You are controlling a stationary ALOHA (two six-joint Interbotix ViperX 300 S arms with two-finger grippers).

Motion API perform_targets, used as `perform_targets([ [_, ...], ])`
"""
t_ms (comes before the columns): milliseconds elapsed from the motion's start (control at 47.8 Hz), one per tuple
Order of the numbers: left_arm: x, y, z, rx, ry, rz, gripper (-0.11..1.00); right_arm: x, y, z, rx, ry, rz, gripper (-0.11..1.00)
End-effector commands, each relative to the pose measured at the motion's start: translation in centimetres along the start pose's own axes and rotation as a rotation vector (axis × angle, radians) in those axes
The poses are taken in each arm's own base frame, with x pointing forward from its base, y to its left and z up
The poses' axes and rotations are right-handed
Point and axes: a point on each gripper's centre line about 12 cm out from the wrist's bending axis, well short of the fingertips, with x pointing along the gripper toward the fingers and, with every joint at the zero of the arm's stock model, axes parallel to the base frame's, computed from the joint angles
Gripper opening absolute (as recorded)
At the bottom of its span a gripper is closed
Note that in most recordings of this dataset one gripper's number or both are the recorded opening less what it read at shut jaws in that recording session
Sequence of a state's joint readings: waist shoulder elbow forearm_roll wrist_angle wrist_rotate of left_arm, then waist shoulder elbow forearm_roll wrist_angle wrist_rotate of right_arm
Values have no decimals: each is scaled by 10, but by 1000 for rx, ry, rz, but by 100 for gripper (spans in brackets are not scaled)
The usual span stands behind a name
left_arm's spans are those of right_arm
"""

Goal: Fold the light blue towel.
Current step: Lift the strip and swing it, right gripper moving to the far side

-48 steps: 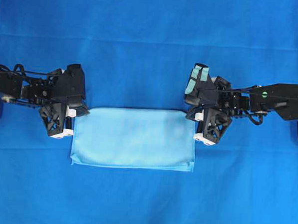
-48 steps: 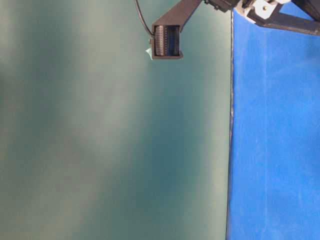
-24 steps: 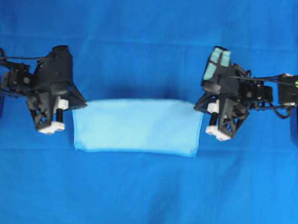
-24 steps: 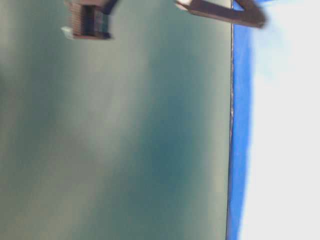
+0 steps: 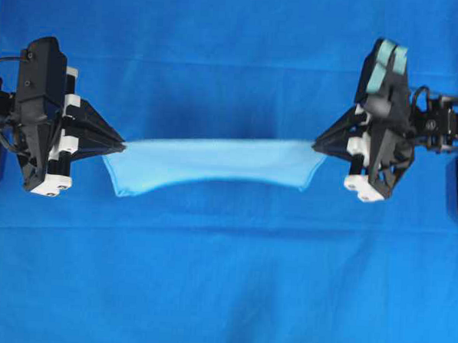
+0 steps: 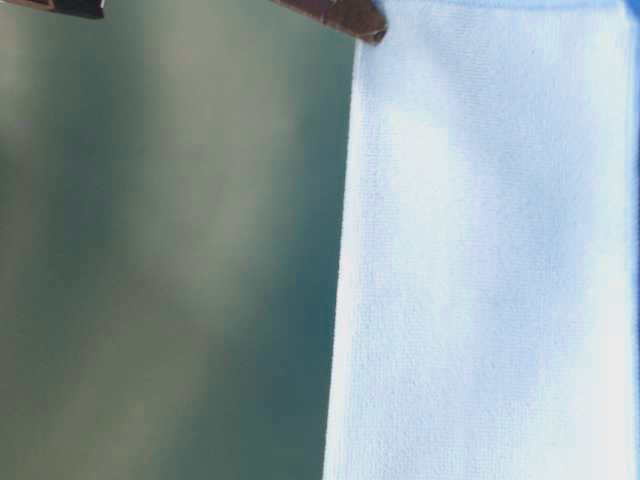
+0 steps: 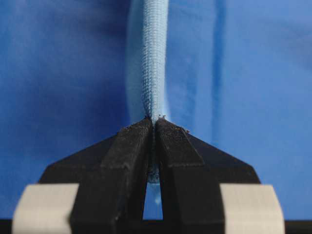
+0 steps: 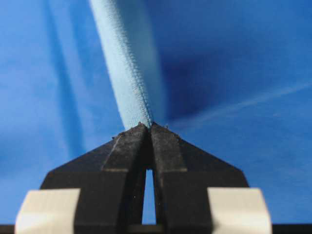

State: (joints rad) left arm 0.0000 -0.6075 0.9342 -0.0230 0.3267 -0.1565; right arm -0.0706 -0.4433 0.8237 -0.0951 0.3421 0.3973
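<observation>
**Towel lifted off the covering and stretched between both arms**

Both arms have risen and drawn apart since a second ago: the light blue towel (image 5: pixel 214 161), which lay flat as a folded rectangle on the royal-blue table covering (image 5: pixel 222 294), now hangs in the air above it as a narrow, taut band. Over the middle of the covering the band sags slightly toward its lower edge, with one loose corner drooping near the left end.

At the towel's left end, the left gripper (image 5: pixel 117 144) is clamped tight on the hem; the left wrist view shows its black fingers (image 7: pixel 129 161) pressed together with the stitched edge pinched at their tips. At the towel's right end, the right gripper (image 5: pixel 319 145) is likewise pinched closed on the hem, its fingers (image 8: pixel 173 161) meeting on the cloth.

From table level, the towel (image 6: pixel 490 250) fills the right side of the view as a pale hanging sheet, where earlier only the covering showed.
</observation>
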Motion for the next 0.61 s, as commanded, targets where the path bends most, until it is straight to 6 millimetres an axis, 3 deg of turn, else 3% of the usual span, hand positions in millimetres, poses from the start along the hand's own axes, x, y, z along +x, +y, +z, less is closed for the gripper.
perform_targets([
  [0, -3, -1, 9, 4, -40, -4, 4, -4, -5, 7, 12, -24, -11, 2],
  [272, 9, -3, 17, 6, -101, -17, 4, -3, -33, 17, 37, -50, -94, 2],
  [586, 63, -25, 44, 34, -165, -68, 4, 3, -90, 41, 52, -81, -260, 2],
])
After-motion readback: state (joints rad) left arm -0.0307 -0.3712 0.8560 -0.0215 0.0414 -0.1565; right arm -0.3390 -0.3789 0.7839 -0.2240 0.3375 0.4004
